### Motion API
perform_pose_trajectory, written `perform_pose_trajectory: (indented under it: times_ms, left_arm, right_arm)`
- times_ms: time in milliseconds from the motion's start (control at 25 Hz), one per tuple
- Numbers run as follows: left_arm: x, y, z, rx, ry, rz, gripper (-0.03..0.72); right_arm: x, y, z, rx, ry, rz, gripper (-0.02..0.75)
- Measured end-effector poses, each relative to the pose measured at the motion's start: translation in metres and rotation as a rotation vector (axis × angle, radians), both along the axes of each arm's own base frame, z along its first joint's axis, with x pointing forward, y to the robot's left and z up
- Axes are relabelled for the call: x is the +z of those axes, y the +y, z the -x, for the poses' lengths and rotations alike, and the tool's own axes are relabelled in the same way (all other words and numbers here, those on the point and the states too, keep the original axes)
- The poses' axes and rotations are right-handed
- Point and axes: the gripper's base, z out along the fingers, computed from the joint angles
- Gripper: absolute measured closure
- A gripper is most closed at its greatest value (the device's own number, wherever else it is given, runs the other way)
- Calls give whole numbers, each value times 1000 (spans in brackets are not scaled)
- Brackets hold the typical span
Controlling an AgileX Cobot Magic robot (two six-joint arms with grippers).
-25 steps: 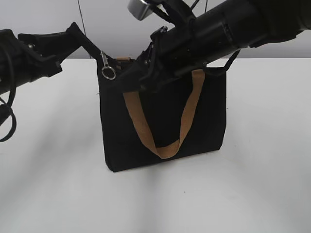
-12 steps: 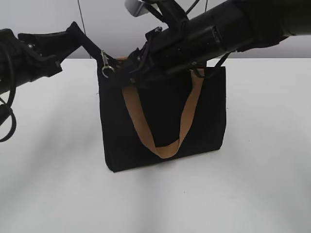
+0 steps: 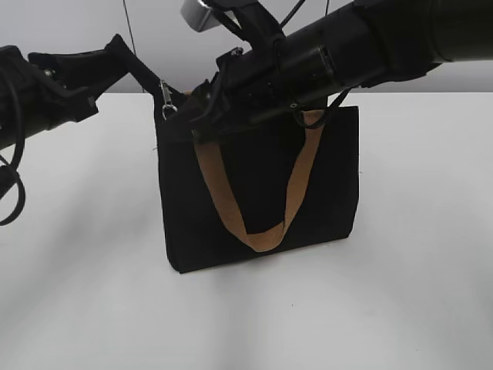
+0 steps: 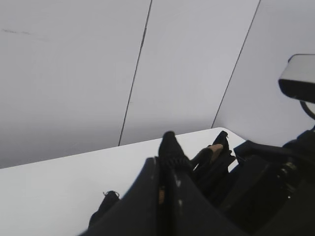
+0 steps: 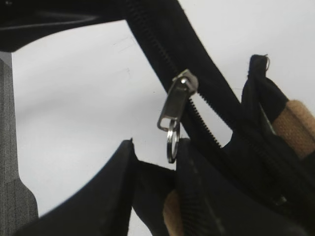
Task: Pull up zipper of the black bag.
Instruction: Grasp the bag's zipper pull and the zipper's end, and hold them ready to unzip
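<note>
The black bag (image 3: pixel 333 179) stands upright on the white table, its tan handle (image 3: pixel 262 236) hanging down the front. The silver zipper (image 3: pixel 164 95) sits at the bag's top left corner, on the raised zip track. My left gripper (image 3: pixel 117 54) is shut on the black fabric end of the zip track (image 4: pixel 168 145) and holds it stretched up to the left. My right gripper (image 3: pixel 189 122) is open just right of the zipper. In the right wrist view the slider (image 5: pixel 176 102) and its ring (image 5: pixel 172 141) hang at the open fingertips (image 5: pixel 156 147), the ring beside the right finger.
The white table (image 3: pixel 400 293) spreads around the bag. A grey wall with a thin vertical seam (image 3: pixel 127 23) stands behind. The right arm lies across the bag's top edge.
My right gripper has moved left along the bag's top toward the zipper. The ring now sits at its fingertips. The left arm has not moved.
</note>
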Motion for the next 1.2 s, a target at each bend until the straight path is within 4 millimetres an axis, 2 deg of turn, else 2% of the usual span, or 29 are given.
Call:
perform_pose_trajectory:
  times_ms: [200,440,560,800,1200]
  left_arm:
    - [0,0,0,0,0,0,694]
    - [0,0,0,0,0,0,694]
    - [0,0,0,0,1,-1,694]
    - [-4,1,-1,16,34,-29,694]
    - [-33,14,-2,136,284,-236,694]
  right_arm:
    - [-1,-1,-2,-22,-8,4,593]
    - [1,0,-5,-58,2,-22,669]
    - [1,0,-5,-69,15,-32,733]
    - [0,-1,-4,-86,49,-36,738]
    - [12,-11,-1,-90,93,-40,738]
